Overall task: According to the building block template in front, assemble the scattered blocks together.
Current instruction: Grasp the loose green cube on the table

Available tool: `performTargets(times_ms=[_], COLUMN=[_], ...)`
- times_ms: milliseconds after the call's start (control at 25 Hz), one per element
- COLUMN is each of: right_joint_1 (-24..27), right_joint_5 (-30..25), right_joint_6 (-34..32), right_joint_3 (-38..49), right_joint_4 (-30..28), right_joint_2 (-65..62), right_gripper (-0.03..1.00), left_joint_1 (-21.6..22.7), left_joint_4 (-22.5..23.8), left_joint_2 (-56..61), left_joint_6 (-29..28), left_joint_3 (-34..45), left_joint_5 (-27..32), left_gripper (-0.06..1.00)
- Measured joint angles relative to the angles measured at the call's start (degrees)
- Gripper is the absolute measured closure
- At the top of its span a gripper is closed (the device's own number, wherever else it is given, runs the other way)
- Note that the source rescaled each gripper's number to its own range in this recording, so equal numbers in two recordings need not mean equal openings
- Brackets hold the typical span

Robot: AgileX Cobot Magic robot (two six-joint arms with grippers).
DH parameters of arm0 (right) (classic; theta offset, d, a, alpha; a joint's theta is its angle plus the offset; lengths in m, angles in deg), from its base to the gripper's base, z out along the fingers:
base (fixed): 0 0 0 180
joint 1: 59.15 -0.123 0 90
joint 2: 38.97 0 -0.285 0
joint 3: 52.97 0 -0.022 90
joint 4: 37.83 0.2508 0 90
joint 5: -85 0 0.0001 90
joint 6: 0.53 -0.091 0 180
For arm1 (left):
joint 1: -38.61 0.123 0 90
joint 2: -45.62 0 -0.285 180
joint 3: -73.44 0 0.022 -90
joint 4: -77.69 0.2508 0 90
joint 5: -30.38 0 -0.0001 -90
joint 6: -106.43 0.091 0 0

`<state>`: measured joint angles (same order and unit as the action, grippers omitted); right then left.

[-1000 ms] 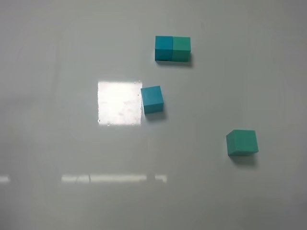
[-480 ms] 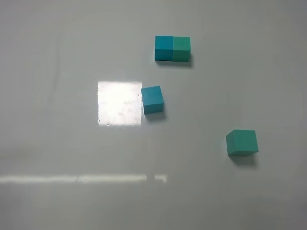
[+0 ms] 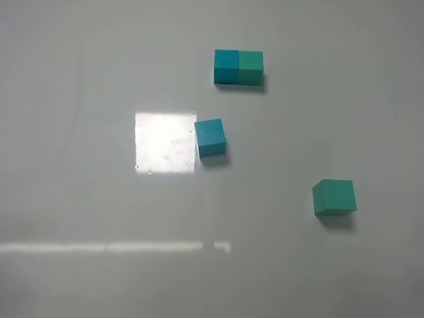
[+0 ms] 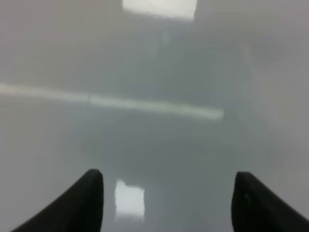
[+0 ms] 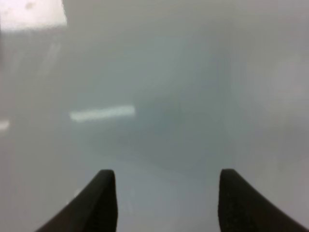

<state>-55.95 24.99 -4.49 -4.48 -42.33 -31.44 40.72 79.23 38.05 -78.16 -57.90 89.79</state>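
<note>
- My left gripper (image 4: 168, 175) has its two dark fingers (image 4: 82, 205) spread wide apart, and only bare grey counter (image 4: 164, 145) shows between them.
- My right gripper (image 5: 166, 172) is likewise parted, fingers (image 5: 99, 200) well apart over blurred, bare counter surface.
- The scattered blocks show only in the high view, so I cannot tell how far they lie from either pair of fingers.
- The cyan-blue cube (image 3: 211, 137) sits about mid-counter, slightly turned. It is just beside the right margin of a bright square reflection (image 3: 165, 142).
- The teal-green cube (image 3: 334, 197) rests nearer the counter's right edge and its near edge, well apart from the blue one.
- The building block template (image 3: 238, 67) lies toward the far edge. Its blue half is on the left and its green half on the right, joined flush into one bar.
- The template is near the cyan-blue cube but not touching it.
- A thin strip of reflected light (image 3: 112, 247) runs across the surface toward the near edge.
- Both loose cubes are plain, matte and unmarked, each casting a soft shadow on its near right side.
</note>
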Motion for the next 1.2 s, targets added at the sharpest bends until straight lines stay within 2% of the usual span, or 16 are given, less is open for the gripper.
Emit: performTargets(times_ms=[1200], right_joint_1=[-0.16], right_joint_5=[0.19], right_joint_6=[-1.15], right_joint_3=[-0.41], right_joint_4=[0.46], right_joint_2=[-0.04], right_gripper=[0.87], left_joint_1=[0.00], left_joint_4=[0.00], left_joint_2=[0.05], left_joint_6=[0.26], left_joint_3=[0.00], left_joint_5=[0.00], left_gripper=[0.42])
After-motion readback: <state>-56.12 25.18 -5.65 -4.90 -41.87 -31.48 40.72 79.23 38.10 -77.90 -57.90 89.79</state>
